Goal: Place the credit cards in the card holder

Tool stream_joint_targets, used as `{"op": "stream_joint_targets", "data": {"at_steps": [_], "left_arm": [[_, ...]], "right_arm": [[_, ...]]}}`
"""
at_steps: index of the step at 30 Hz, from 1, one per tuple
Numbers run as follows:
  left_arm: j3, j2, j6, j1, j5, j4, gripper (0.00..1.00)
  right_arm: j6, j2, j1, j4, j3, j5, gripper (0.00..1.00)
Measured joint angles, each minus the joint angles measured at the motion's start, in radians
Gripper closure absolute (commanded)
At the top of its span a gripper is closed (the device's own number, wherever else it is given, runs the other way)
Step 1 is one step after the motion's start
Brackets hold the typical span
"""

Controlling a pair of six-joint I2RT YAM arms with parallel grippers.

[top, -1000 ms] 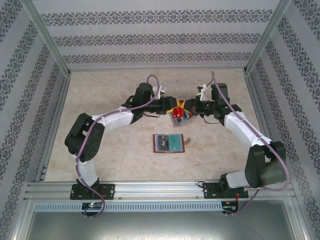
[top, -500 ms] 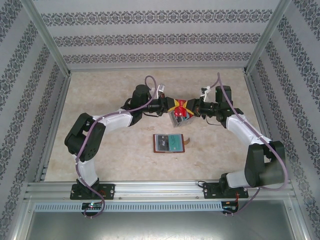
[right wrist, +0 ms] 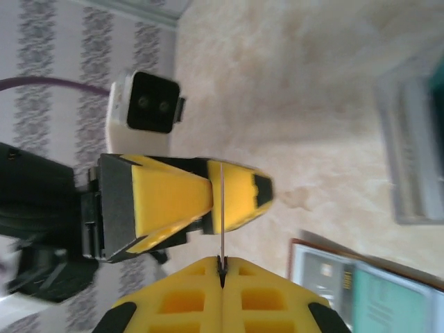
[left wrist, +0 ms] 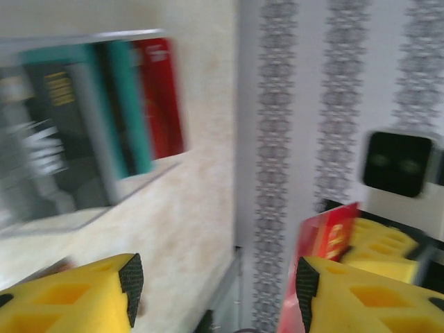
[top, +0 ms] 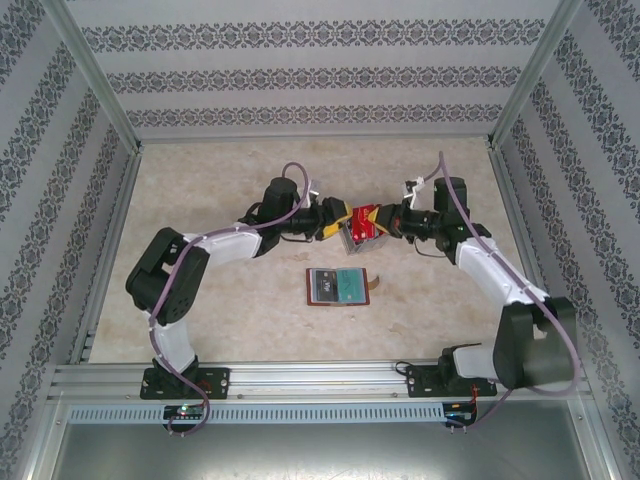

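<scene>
A red credit card (top: pixel 364 214) hangs in the air above the table, pinched in my shut right gripper (top: pixel 383 217). In the right wrist view the card (right wrist: pixel 222 208) shows edge-on, rising from my right gripper (right wrist: pixel 222 262). My left gripper (top: pixel 343 220) faces it from the left, open, its jaws standing either side of the card. In the left wrist view the card (left wrist: pixel 329 239) lies close to the right finger of my left gripper (left wrist: pixel 218 281). The card holder (top: pixel 309 290) lies open on the table nearer the arms, with cards in its slots.
A clear plastic tray (top: pixel 354 238) sits just below the grippers, and the left wrist view shows its wall (left wrist: pixel 55 218) with teal, red and dark cards standing inside. Aluminium frame rails and patterned walls border the table.
My left gripper went from partly open to wider open and drew back a little to the left. The right gripper kept the card.
</scene>
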Motion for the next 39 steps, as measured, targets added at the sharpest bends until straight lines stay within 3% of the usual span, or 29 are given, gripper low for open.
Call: {"op": "stream_joint_targets", "data": {"at_steps": [5, 13, 21, 28, 39], "left_arm": [[-0.076, -0.154, 0.157, -0.005, -0.151, -0.315, 0.35], [-0.193, -0.197, 0.235, -0.053, -0.27, -0.515, 0.41], [-0.197, -0.161, 0.254, -0.08, -0.279, -0.547, 0.49], [-0.197, -0.1, 0.268, -0.089, -0.272, -0.546, 0.68], [-0.196, -0.088, 0.273, -0.095, -0.274, -0.548, 0.75]], "right_arm": [[-0.135, -0.092, 0.138, -0.178, -0.068, 0.247, 1.0], [-0.191, -0.085, 0.257, -0.243, -0.19, 0.463, 1.0], [-0.188, -0.03, 0.269, -0.194, -0.214, 0.505, 1.0], [-0.169, 0.011, 0.269, -0.127, -0.218, 0.489, 1.0], [-0.115, 0.007, 0.269, -0.084, -0.227, 0.455, 0.98]]}}
